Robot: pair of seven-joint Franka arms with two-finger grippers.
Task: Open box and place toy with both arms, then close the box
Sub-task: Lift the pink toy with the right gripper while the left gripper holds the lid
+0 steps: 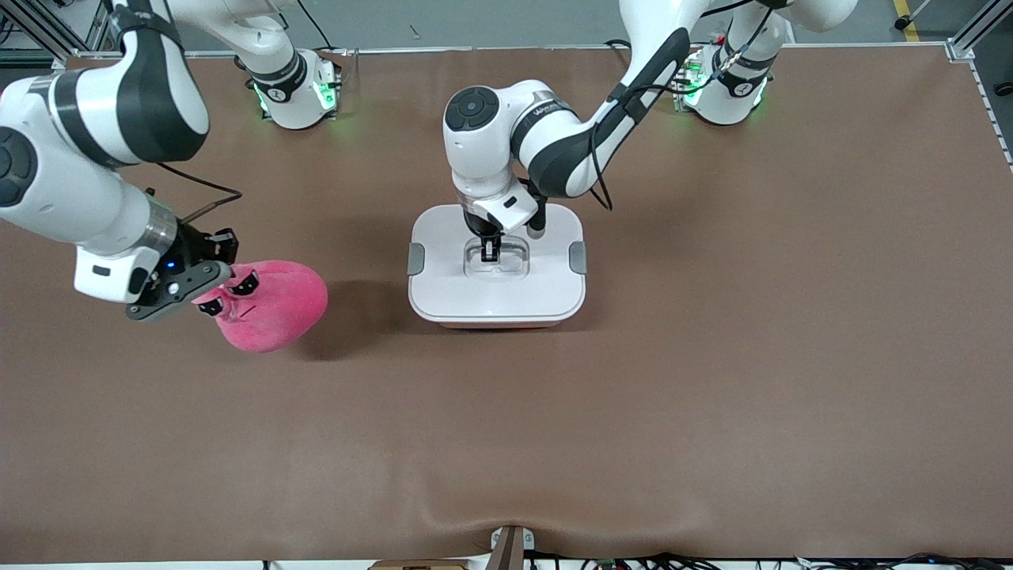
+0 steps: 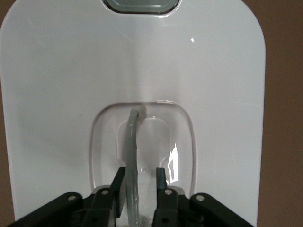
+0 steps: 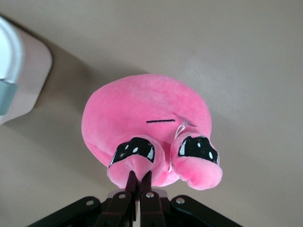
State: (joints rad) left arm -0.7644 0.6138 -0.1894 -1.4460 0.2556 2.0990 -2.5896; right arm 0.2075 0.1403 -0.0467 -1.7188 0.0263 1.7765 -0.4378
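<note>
The left gripper (image 2: 138,182) stands down in the recess of the white lid, its two black fingers (image 2: 161,182) either side of the thin clear handle (image 2: 131,156) and narrowed toward it; whether they already pinch it I cannot tell, since a small gap shows on one side. Around it lies the rounded-rectangular plastic box (image 1: 497,273), pale pink tub under a white lid with grey side clips (image 1: 415,259), sitting mid-desk, nearer the robots' edge than the camera's edge. The right gripper (image 3: 139,182) is clenched on the round hot-pink plush toy (image 1: 269,305), gripping a pinch of fabric near its eyes and holding it high over the brown desk (image 1: 712,396), toward the right arm's end and well apart from the box. Risks, as I judge them: the slim handle may slip from an off-centre grip when lifted; if the clips are latched, the whole tub may rise; and the toy, held only by a thin fold, could drop loose.
</note>
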